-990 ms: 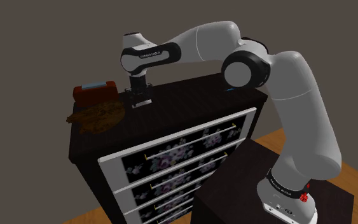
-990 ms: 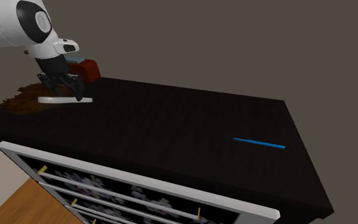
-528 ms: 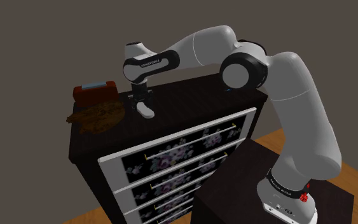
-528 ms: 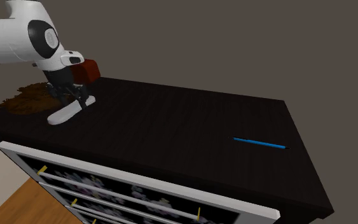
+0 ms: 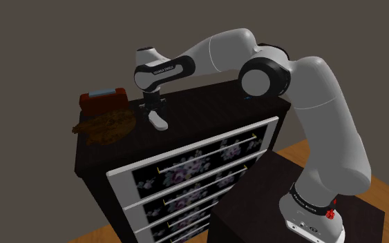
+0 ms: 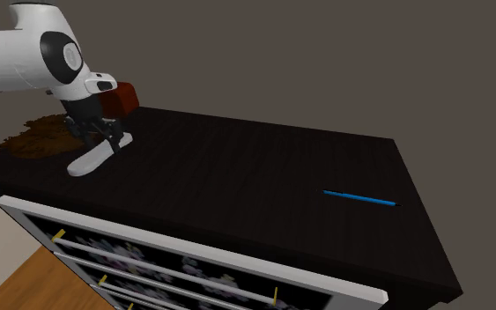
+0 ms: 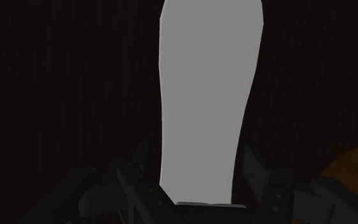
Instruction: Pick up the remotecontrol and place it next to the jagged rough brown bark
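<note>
A plain white, elongated remote control (image 5: pixel 159 122) (image 6: pixel 90 159) (image 7: pixel 206 95) rests on the dark dresser top (image 6: pixel 255 176), just beside the rough brown bark (image 5: pixel 106 126) (image 6: pixel 39 136). My black gripper (image 5: pixel 155 112) (image 6: pixel 105 139) (image 7: pixel 197 156) stands over the remote's back end, pointing down. Its fingers stand clear of both long sides of the remote, so it is open around it. The remote's free end points toward the dresser's front edge. An edge of the bark (image 7: pixel 355 165) shows to one side of the gripper.
A red-brown box (image 5: pixel 103 100) (image 6: pixel 121 97) with a blue top stands behind the bark at the dresser's back corner. A thin blue pen (image 6: pixel 360 199) lies far across the top. Below the front edge are patterned drawer fronts (image 5: pixel 193 169).
Over the last second the gripper turned about its axis with the remote, swinging the remote's free end toward the dresser's front edge. Almost nothing has moved in the last half second.
</note>
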